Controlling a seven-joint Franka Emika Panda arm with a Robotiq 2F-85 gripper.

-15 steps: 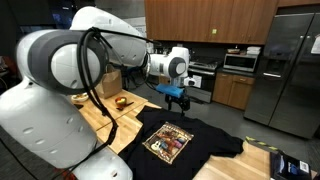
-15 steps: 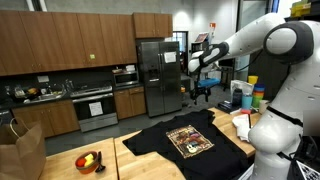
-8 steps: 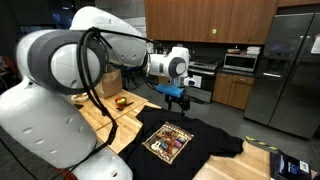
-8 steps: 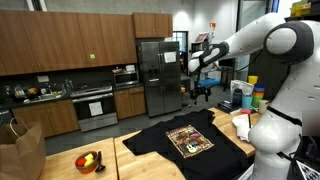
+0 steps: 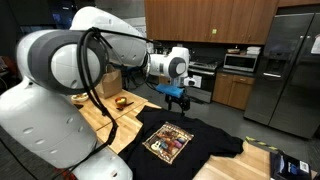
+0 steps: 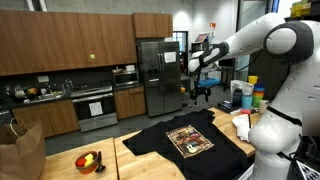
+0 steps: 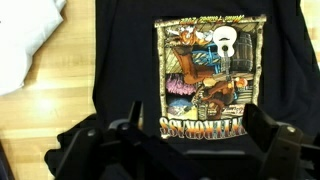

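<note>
A black T-shirt [image 5: 180, 142] with a colourful printed graphic lies spread flat on the wooden table [image 5: 118, 128]; it also shows in the other exterior view [image 6: 187, 141] and fills the wrist view [image 7: 205, 70]. My gripper [image 5: 178, 99] hangs in the air well above the shirt, also seen in an exterior view [image 6: 201, 92]. In the wrist view its two fingers [image 7: 198, 132] stand wide apart with nothing between them, pointing down at the shirt's print.
A bowl of fruit [image 6: 89, 160] sits on the table, also visible in an exterior view [image 5: 120, 101]. A white cloth [image 7: 25, 40] lies beside the shirt. Blue and white containers [image 6: 247, 95] stand at the table's end. Kitchen cabinets and a steel fridge [image 6: 155, 75] stand behind.
</note>
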